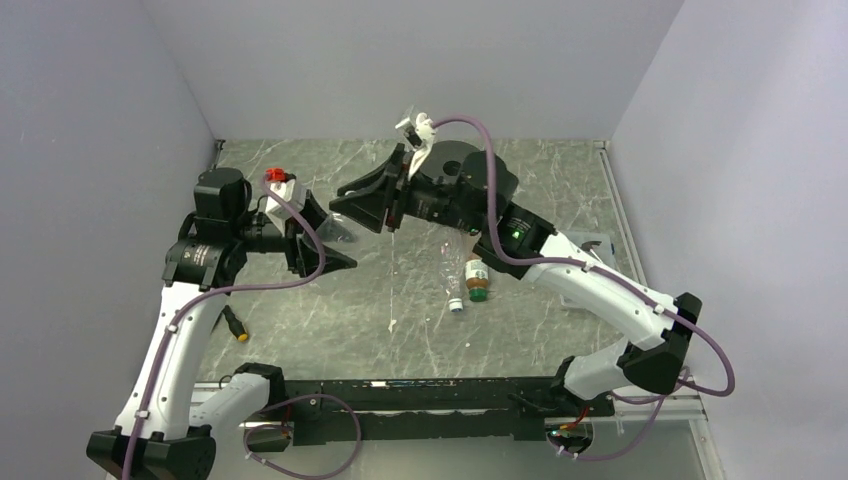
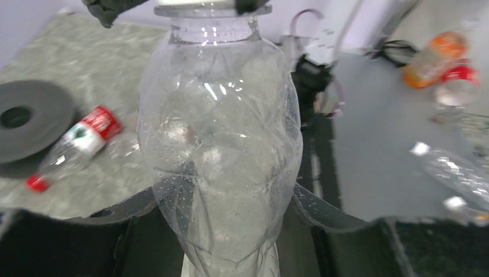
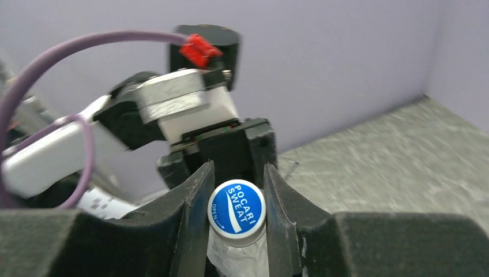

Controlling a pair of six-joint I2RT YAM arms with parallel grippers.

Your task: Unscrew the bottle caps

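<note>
Marble-look grey table (image 1: 560, 170), plain lilac walls (image 1: 400, 60) all round, and we're working mid-air on this one. Our left gripper (image 2: 230, 210) is clamped round the lower body of the clear Pocari Sweat bottle (image 2: 219, 144), holding it up off the surface between the two arms. Our right gripper (image 3: 237, 193) has its jaws closed tight on the blue cap (image 3: 236, 209), one pad each side. So we'd say we're at the twist step on this bottle: grip made, turn not yet done as far as we can tell. Next move looks like rolling the right wrist to back the cap off while the left holds the body steady. That thin plastic looks crumply, so it could squash or spin instead of resisting. Lying on the table: the red-label bottle (image 2: 81, 141) beside a grey disc (image 2: 29, 118), plus the amber bottle with a green cap (image 1: 477, 280) and a small clear bottle (image 1: 452, 282) just beside it, under the right forearm, all capped by the look of it. Nothing blocks the cap, though the purple cable (image 1: 478, 124) loops close.
</note>
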